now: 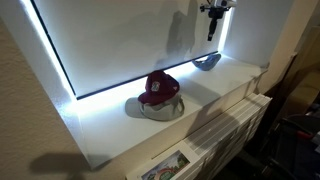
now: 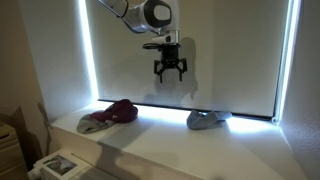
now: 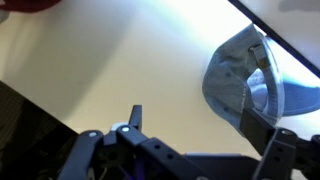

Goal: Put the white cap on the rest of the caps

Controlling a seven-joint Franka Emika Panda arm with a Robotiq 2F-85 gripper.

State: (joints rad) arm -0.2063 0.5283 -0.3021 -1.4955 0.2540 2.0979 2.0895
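Note:
The white cap (image 1: 207,62) lies on the white shelf near its far end; it looks bluish-grey in both exterior views (image 2: 204,120). In the wrist view it (image 3: 240,80) lies below the gripper, beside one finger. The rest of the caps (image 1: 157,95) is a maroon cap over a pale grey one, further along the shelf (image 2: 110,115). My gripper (image 1: 212,20) hangs open and empty well above the white cap (image 2: 168,72); its fingers are spread wide in the wrist view (image 3: 195,120).
The white shelf (image 1: 190,110) runs along a window with a lowered white blind (image 2: 180,40), lit at its edges. A printed sheet (image 1: 165,168) lies below the shelf front. A maroon edge shows at the wrist view's corner (image 3: 25,5).

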